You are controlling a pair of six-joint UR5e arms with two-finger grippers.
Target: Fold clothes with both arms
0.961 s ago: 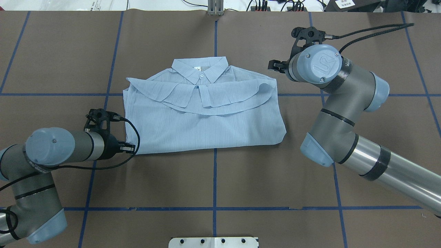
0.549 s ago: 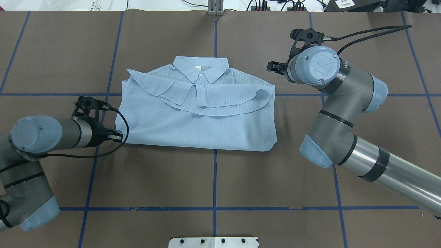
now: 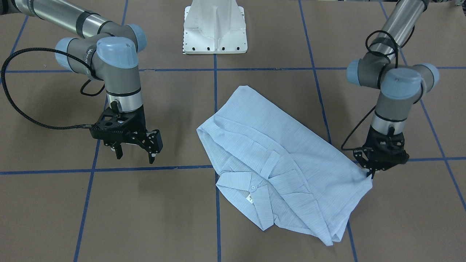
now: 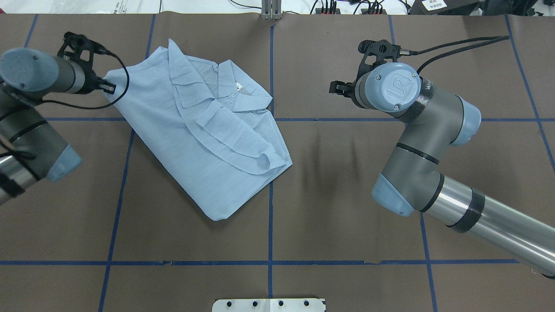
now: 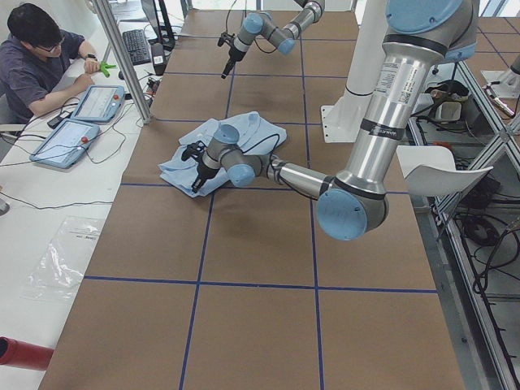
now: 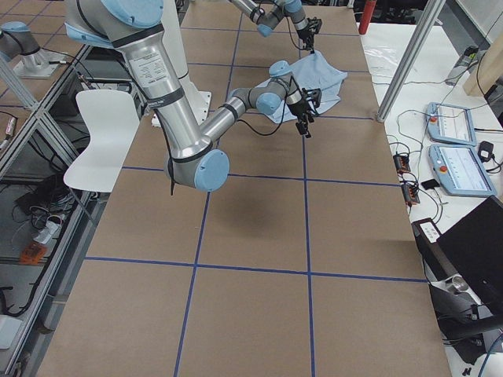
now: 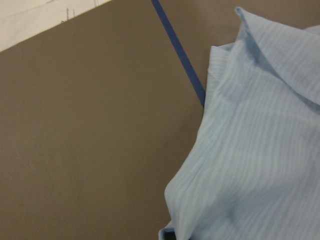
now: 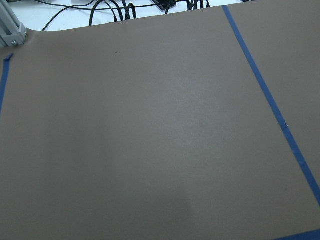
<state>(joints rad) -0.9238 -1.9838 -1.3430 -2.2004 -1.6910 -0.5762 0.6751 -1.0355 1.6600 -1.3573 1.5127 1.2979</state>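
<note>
We see the shirt (image 4: 204, 143) lying folded and askew on the brown table (image 4: 347, 225), out in front of the white base (image 3: 214, 25) and mostly toward its left side, with the collar on the side away from the base. Farther left of the base, the left gripper (image 3: 369, 173) is pinched closed on a corner of the shirt. Off to the base's right, the right gripper (image 3: 135, 156) hangs above the table, jaws spread wide, holding nothing.
</note>
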